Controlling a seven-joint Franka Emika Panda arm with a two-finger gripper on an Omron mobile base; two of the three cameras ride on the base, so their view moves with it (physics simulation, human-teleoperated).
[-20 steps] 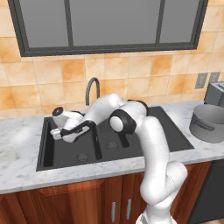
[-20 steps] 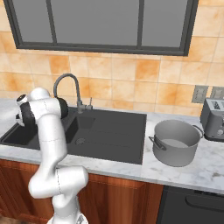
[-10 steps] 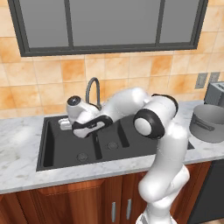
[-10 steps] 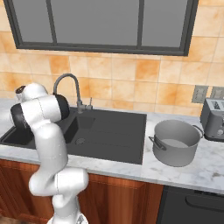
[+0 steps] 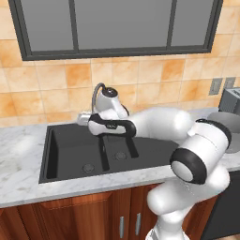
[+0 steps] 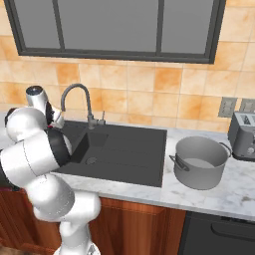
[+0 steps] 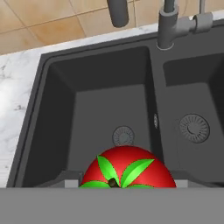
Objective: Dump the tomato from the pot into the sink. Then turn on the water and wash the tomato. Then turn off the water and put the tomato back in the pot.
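The gripper (image 7: 127,186) is clamped on the tomato (image 7: 127,168) above the sink (image 7: 57,65); carrying it into the empty pot (image 6: 200,162) is left.

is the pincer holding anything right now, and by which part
Yes, the tomato. It sits right at the pincer, stem end facing the hand camera, above the sink. The fingers seem to clamp its round sides, though the contact itself is hidden.
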